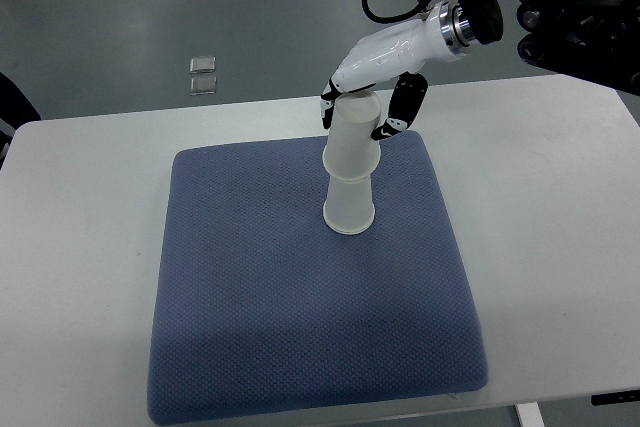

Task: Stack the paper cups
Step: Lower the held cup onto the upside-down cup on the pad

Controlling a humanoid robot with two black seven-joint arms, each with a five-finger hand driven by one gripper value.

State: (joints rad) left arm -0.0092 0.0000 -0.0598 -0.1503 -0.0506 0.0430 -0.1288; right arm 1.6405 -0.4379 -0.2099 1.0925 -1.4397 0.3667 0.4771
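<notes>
So on the white table, a soft, dimpled blue mat holds two smooth white paper cups, upside down and stacked, with the glossy right hand gripping the top cup.

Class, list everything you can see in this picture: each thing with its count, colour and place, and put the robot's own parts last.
paper cups: two, white, upside down, one stacked over the other, on the mat's far middle
mat: one, blue-grey, textured, lying on the table
table: one, white, filling most of the view
small square objects: two, pale, on the grey floor beyond the table
right arm: one, black, entering from the upper right
right hand: one, white with black fingertips, fingers curled around the upper cup
</notes>
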